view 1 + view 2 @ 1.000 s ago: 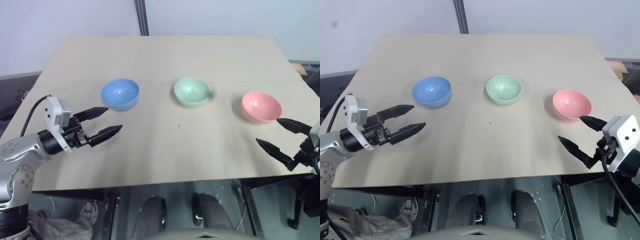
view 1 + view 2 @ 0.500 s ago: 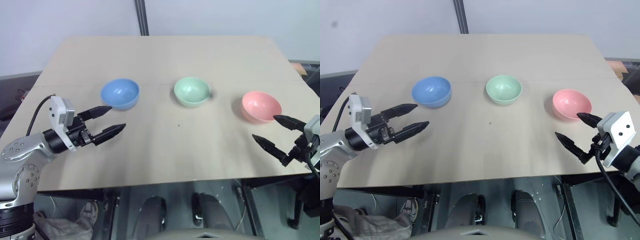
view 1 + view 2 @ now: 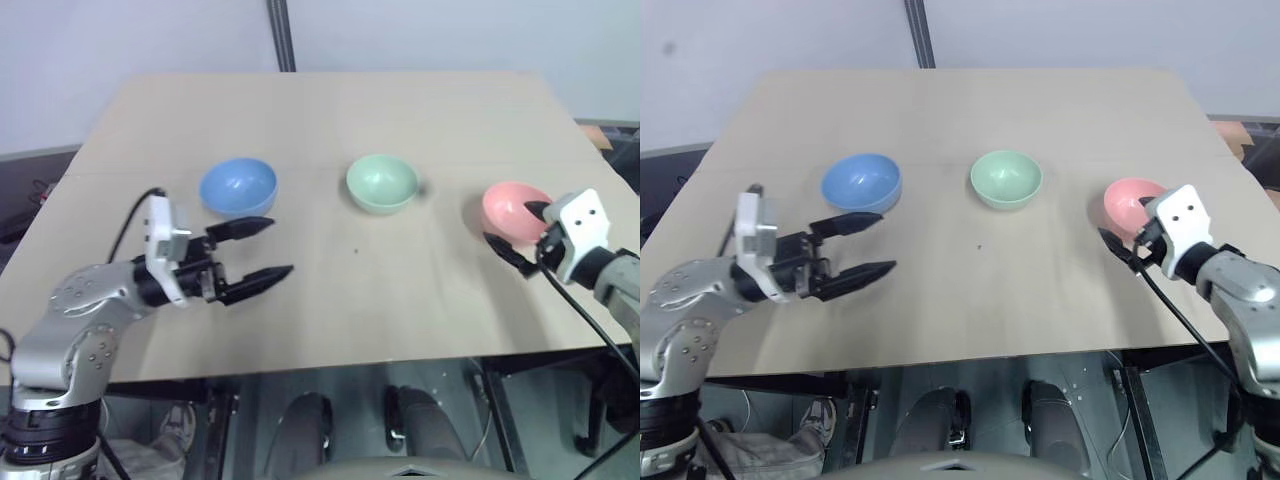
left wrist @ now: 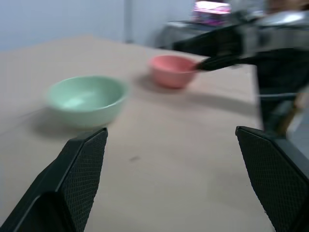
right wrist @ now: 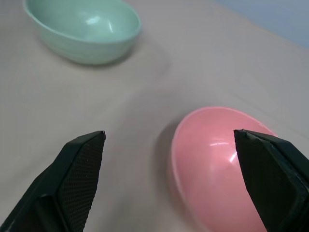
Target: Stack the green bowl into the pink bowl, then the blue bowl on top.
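Three small bowls stand in a row on the tan table: the blue bowl [image 3: 238, 187] at the left, the green bowl [image 3: 381, 183] in the middle, the pink bowl [image 3: 512, 208] at the right. My left gripper [image 3: 278, 246] hovers open just in front of the blue bowl, pointing right and holding nothing. My right gripper [image 3: 513, 224] is open at the pink bowl, one finger over its inside and the other outside its near-left wall. In the right wrist view the pink bowl's [image 5: 217, 154] rim lies between the fingers [image 5: 82, 183], with the green bowl [image 5: 84, 29] beyond.
The table [image 3: 330, 100] is bare behind and in front of the bowls. Its front edge runs well in front of both grippers. A dark pole [image 3: 280, 35] rises behind the far edge. Some clutter [image 3: 600, 135] lies off the table's right side.
My right gripper has moved forward from the table's front edge up to the pink bowl and now straddles its rim. My left gripper has swung right, toward the table's middle. The bowls have not moved.
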Available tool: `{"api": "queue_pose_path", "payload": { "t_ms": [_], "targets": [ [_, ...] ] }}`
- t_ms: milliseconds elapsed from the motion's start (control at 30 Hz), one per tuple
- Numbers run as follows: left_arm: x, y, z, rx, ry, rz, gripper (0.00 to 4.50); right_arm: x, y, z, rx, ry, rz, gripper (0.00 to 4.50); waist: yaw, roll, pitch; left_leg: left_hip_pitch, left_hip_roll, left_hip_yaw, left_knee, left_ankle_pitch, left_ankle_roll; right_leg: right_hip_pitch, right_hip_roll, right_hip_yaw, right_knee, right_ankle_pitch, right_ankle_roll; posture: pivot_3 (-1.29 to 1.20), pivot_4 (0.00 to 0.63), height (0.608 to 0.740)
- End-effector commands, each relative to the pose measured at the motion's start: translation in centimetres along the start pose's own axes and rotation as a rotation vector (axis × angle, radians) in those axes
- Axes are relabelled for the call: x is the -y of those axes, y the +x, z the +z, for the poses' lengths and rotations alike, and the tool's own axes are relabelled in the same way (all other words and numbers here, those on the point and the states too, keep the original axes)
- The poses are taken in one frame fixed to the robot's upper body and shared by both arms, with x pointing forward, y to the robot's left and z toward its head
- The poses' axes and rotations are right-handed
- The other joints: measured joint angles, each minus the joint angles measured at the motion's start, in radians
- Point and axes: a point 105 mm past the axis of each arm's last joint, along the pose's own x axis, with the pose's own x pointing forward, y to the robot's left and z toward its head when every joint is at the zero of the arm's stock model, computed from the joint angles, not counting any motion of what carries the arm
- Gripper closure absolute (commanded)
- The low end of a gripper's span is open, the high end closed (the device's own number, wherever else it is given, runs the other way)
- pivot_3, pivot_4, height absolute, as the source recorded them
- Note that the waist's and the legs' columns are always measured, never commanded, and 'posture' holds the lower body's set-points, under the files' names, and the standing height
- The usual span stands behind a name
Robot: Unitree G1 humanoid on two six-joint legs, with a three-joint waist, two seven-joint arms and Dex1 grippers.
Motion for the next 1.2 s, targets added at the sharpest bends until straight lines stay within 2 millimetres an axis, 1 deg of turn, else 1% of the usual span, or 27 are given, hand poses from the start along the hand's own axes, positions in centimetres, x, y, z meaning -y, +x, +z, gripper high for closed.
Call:
{"api": "queue_pose_path", "payload": {
  "t_ms": [33, 100, 167, 200, 233, 267, 333, 367, 433, 500, 533, 600, 667, 767, 867, 933, 1067, 1100, 1133, 1200],
  "targets": [
    [0.4, 1.0, 1.3, 0.037, 0.068, -0.061, 0.0, 0.8, 2.0, -0.9, -0.059, -0.018, 0.014, 0.26, 0.0, 0.0, 0.0, 0.0, 0.0, 0.0, 0.0, 0.0, 0.0, 0.0, 0.0, 0.0, 0.0, 0.001, -0.001, 0.0, 0.15, 0.74],
    [0.3, 1.3, 1.5, 0.042, 0.074, -0.065, 0.0, 1.3, 2.7, -1.4, -0.094, -0.024, 0.026, 0.96, 0.0, 0.0, 0.0, -0.001, 0.0, 0.0, 0.0, 0.0, 0.0, 0.0, 0.0, 0.0, 0.0, 0.001, -0.001, 0.0, 0.15, 0.74],
    [0.4, 1.2, 1.5, 0.042, 0.074, -0.062, 0.0, 1.6, 3.0, -1.5, -0.106, -0.028, 0.033, 1.78, 0.0, 0.0, 0.0, -0.001, 0.0, 0.0, 0.0, 0.0, 0.0, 0.0, 0.0, 0.001, 0.0, 0.001, -0.001, 0.0, 0.15, 0.74],
    [0.4, 1.2, 1.4, 0.042, 0.073, -0.056, 0.0, 1.6, 3.1, -1.5, -0.111, -0.029, 0.041, 2.11, -0.001, 0.0, 0.0, -0.001, 0.0, 0.001, 0.0, 0.0, 0.0, -0.001, 0.0, 0.001, 0.0, 0.001, 0.0, 0.0, 0.15, 0.74],
    [0.4, 1.1, 1.4, 0.041, 0.073, -0.052, 0.0, 1.6, 3.1, -1.5, -0.114, -0.03, 0.048, 2.74, 0.0, 0.0, 0.0, -0.002, 0.0, 0.0, 0.0, 0.0, 0.0, -0.001, 0.0, 0.001, 0.0, 0.002, 0.0, 0.0, 0.15, 0.74],
    [0.4, 1.1, 1.3, 0.041, 0.072, -0.046, 0.0, 1.6, 3.1, -1.6, -0.121, -0.034, 0.053, 3.17, -0.001, 0.0, 0.0, -0.002, 0.0, 0.0, 0.0, 0.0, 0.0, -0.001, 0.0, 0.001, 0.0, 0.002, 0.001, 0.0, 0.15, 0.74],
    [0.5, 1.0, 1.3, 0.043, 0.069, -0.039, 0.0, 1.5, 3.1, -1.7, -0.126, -0.038, 0.062, 4.29, -0.001, 0.0, 0.0, -0.002, 0.0, 0.0, 0.0, 0.0, 0.0, -0.001, 0.0, 0.001, 0.0, 0.003, 0.003, 0.0, 0.15, 0.74],
    [0.5, 1.0, 1.2, 0.044, 0.067, -0.035, 0.0, 1.4, 3.1, -1.7, -0.124, -0.043, 0.065, 4.46, -0.001, 0.0, 0.0, -0.002, 0.0, 0.0, 0.0, 0.0, 0.0, -0.001, 0.0, 0.001, 0.0, 0.003, 0.003, 0.0, 0.15, 0.74],
    [0.5, 1.0, 1.2, 0.045, 0.064, -0.028, 0.0, 1.0, 3.1, -1.1, -0.108, -0.057, 0.081, 4.46, -0.001, 0.0, 0.0, -0.002, 0.001, 0.0, 0.0, 0.0, 0.0, -0.001, 0.0, 0.001, 0.0, 0.003, 0.003, 0.0, 0.15, 0.74],
    [0.3, 0.9, 1.1, 0.046, 0.062, -0.012, 0.0, 0.1, 3.0, 0.3, -0.059, -0.096, 0.118, 4.46, -0.001, 0.0, 0.0, -0.002, 0.001, 0.0, 0.0, 0.0, 0.0, -0.002, 0.0, 0.001, 0.0, 0.002, 0.004, 0.0, 0.15, 0.74],
    [0.2, 0.8, 1.0, 0.045, 0.061, -0.002, 0.0, -1.0, 2.7, 1.3, -0.025, -0.109, 0.173, 4.46, 0.0, 0.0, 0.0, -0.001, 0.001, 0.0, 0.0, 0.0, 0.0, -0.002, 0.0, 0.001, 0.0, 0.001, 0.004, 0.0, 0.15, 0.74],
    [-0.2, 0.4, 0.8, 0.044, 0.052, 0.026, 0.0, -4.8, 1.7, 3.3, 0.037, -0.101, 0.351, 4.46, -0.002, 0.001, 0.001, -0.001, 0.001, 0.0, 0.0, 0.0, 0.0, -0.002, 0.0, 0.001, 0.0, 0.001, 0.005, 0.0, 0.15, 0.74],
    [-0.4, 0.0, 0.4, 0.033, 0.051, 0.046, 0.0, -8.7, 0.7, 4.1, 0.061, -0.127, 0.496, 4.46, -0.004, 0.001, 0.0, -0.001, 0.002, 0.0, 0.0, 0.0, 0.0, -0.002, 0.001, 0.001, 0.001, 0.001, 0.005, 0.0, 0.15, 0.74],
    [-0.7, -0.4, 0.0, 0.024, 0.05, 0.067, 0.0, -12.8, -0.1, 4.3, 0.08, -0.199, 0.62, 4.46, -0.002, 0.001, 0.0, -0.001, 0.003, -0.001, 0.0, 0.0, 0.0, -0.002, 0.003, 0.0, 0.0, 0.001, 0.005, 0.0, 0.15, 0.74],
    [-1.2, -0.6, -0.3, 0.011, 0.068, 0.08, 0.0, -16.3, 0.0, 5.1, 0.116, -0.182, 0.724, 4.46, -0.001, 0.0, 0.001, -0.002, 0.003, 0.0, 0.0, 0.0, 0.0, -0.002, 0.001, 0.0, 0.0, -0.001, 0.002, 0.0, 0.15, 0.74],
    [-1.7, -0.7, -0.2, 0.015, 0.075, 0.091, 0.0, -17.6, 0.7, 5.1, 0.12, -0.21, 0.771, 4.46, -0.001, 0.0, 0.0, -0.001, 0.003, 0.0, 0.002, 0.0, 0.0, -0.001, 0.0, 0.0, 0.001, -0.001, 0.002, 0.0, 0.15, 0.74],
    [-1.8, -0.6, -0.2, 0.014, 0.08, 0.086, 0.0, -18.0, 3.1, 5.0, 0.1, -0.22, 0.796, 4.46, -0.001, 0.0, 0.0, -0.001, 0.002, 0.0, 0.003, 0.0, 0.0, -0.001, 0.0, 0.0, 0.001, -0.001, 0.002, 0.0, 0.15, 0.74],
    [-1.8, -0.6, -0.2, 0.014, 0.078, 0.085, 0.0, -18.2, 3.4, 5.1, 0.1, -0.231, 0.808, 3.73, -0.001, 0.0, 0.0, -0.001, 0.002, 0.0, 0.003, 0.0, 0.0, -0.001, 0.0, 0.0, 0.001, 0.0, 0.001, 0.0, 0.15, 0.74],
    [-1.7, -0.6, -0.2, 0.014, 0.076, 0.084, 0.0, -18.5, 3.3, 5.3, 0.11, -0.229, 0.842, 3.38, 0.0, 0.0, 0.0, -0.001, 0.002, 0.0, 0.003, 0.0, 0.0, -0.001, 0.0, 0.0, 0.001, 0.001, -0.001, 0.0, 0.15, 0.74],
    [-1.7, -0.6, -0.2, 0.012, 0.074, 0.085, 0.0, -18.8, 2.9, 6.0, 0.13, -0.219, 0.879, 2.44, 0.001, 0.0, 0.0, -0.002, 0.002, -0.001, 0.002, 0.0, 0.0, -0.002, 0.0, 0.0, 0.001, 0.001, -0.001, 0.0, 0.15, 0.74]
  ]
}}
